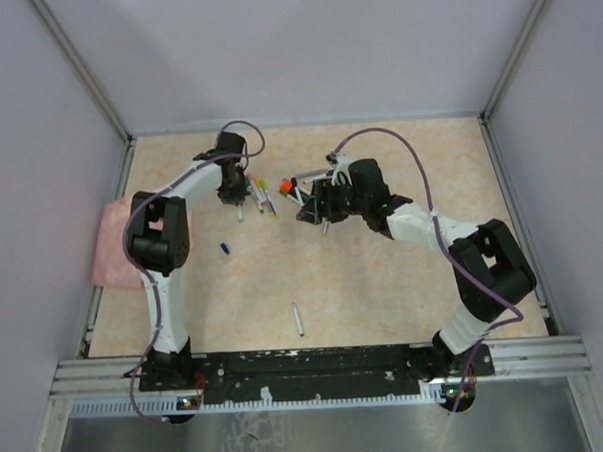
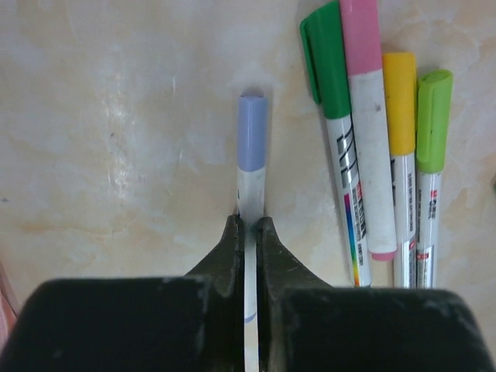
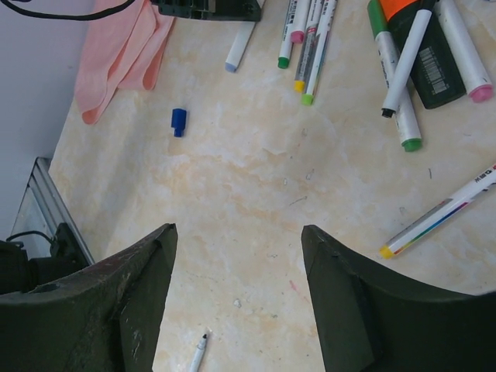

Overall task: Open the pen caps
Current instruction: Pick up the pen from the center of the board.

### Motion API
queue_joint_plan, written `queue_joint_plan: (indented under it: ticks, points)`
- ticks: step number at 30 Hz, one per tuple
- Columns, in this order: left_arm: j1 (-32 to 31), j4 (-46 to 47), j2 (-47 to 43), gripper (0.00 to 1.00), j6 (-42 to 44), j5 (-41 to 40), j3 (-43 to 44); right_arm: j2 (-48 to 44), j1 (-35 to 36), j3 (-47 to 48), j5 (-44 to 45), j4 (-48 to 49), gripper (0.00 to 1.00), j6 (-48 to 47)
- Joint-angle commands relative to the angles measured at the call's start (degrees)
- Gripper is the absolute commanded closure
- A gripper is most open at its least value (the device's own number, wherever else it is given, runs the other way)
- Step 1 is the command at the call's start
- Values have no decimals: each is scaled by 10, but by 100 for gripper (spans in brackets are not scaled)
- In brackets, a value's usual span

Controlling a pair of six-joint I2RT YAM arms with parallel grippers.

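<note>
My left gripper (image 2: 249,225) is shut on the white barrel of a pen, and the pen's lavender cap (image 2: 252,132) sticks out ahead of the jaws, still on. Just to the right lie capped pens side by side: green (image 2: 325,62), pink (image 2: 360,39), yellow (image 2: 399,93) and lime (image 2: 434,116). In the top view the left gripper (image 1: 235,189) is at the back left of the pen cluster (image 1: 265,198). My right gripper (image 3: 236,230) stands open over bare table with nothing between its fingers, and in the top view it (image 1: 311,208) is right of the cluster. A loose blue cap (image 3: 179,122) lies apart.
A pink cloth (image 1: 112,244) lies at the table's left edge. A dark highlighter with an orange tip (image 3: 418,46) rests among more pens at the back middle. One uncapped pen (image 1: 298,318) lies alone near the front. Another pen with a yellow end (image 3: 442,217) lies to the right.
</note>
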Motion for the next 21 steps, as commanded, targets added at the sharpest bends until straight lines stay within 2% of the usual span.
queue_joint_plan:
  ticks: [1, 7, 11, 13, 16, 18, 21]
  points:
    - [2, 12, -70, 100, 9, 24, -37, -41, -7, 9, -34, 27, 34, -8]
    - [2, 87, -190, 100, -14, 116, -135, -91, -7, -14, -82, 54, 34, -3]
    - [2, 183, -296, 100, -50, 227, -247, -120, -8, -26, -117, 83, 34, 24]
    - [2, 261, -352, 100, -82, 293, -317, -127, -8, -28, -139, 93, 35, 41]
    - [1, 426, -435, 100, -154, 389, -445, -137, -7, -34, -166, 98, 38, 53]
    - [-2, 554, -479, 100, -212, 423, -506, -141, -5, -44, -166, 111, 38, 65]
    - [-18, 640, -534, 100, -260, 430, -555, -136, -4, -64, -176, 173, 38, 108]
